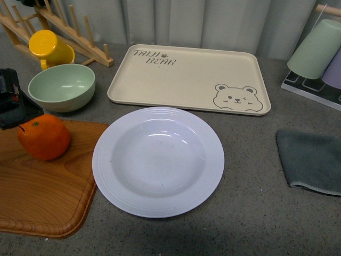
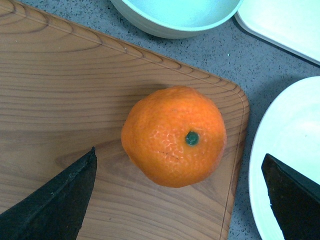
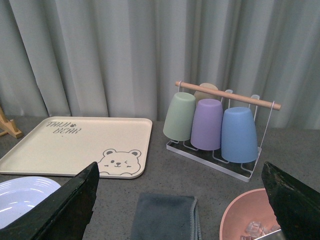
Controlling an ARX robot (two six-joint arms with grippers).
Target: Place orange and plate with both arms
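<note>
Orange, task item: sitting stem dimple up on the far right corner of a wooden cutting board, which is occupying the near-left corner of the counter. Left gripper: hanging over the orange with its jaws spread wide, one finger showing over the board and the other over the plate's rim, neither touching the fruit and nothing being held. Plate, task item: lying flat and unfilled at the middle of the counter toward the near edge, just beside the board's right edge with a thin strip of counter showing between them. Right gripper: hovering over the right side of the counter, jaws gaping wide and gripping nothing. Beige bear tray: lying toward the far edge, just behind the plate. Pale green bowl: standing near the left edge, beyond the board. Grey cloth: lying at the right edge. Cup rack: standing at the far-right corner, holding upturned cups.
</note>
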